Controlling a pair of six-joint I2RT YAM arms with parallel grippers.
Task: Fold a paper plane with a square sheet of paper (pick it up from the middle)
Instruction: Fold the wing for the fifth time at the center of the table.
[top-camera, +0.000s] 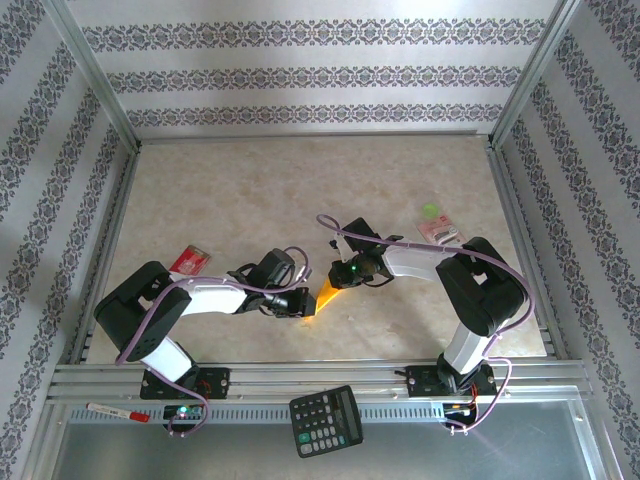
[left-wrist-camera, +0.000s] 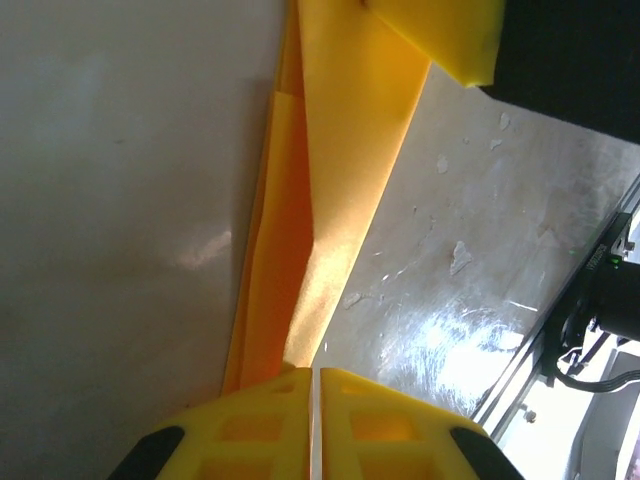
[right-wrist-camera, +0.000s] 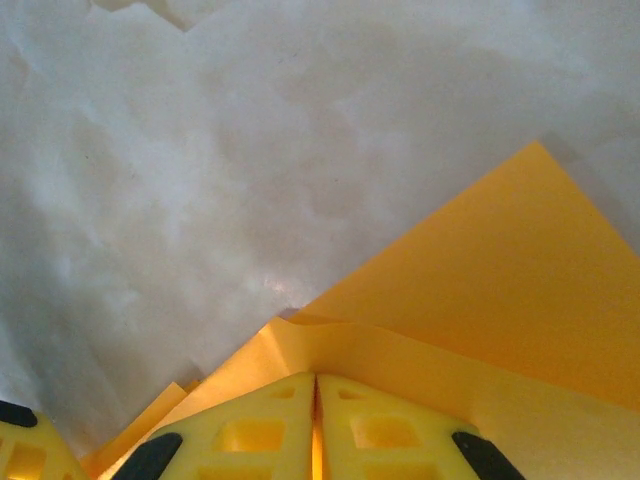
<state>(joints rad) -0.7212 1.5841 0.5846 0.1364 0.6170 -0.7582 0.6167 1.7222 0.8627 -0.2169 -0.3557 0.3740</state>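
Folding in progress. The paper (top-camera: 327, 296), part-folded into a narrow layered strip, sits near the middle of the table's (top-camera: 300, 180) near edge. Left gripper (left-wrist-camera: 315, 385) is over it and right gripper (right-wrist-camera: 316, 385) pinches it, fingers pressed together (creases look soft). Next move, in my judgement: sharpen the fold without tearing.

A marbled table (top-camera: 300, 190) bears folded orange paper (top-camera: 326, 296). A red packet (top-camera: 190, 262) lies left of the paper; a pink packet (top-camera: 438, 234) and green bit (top-camera: 430, 210), right.
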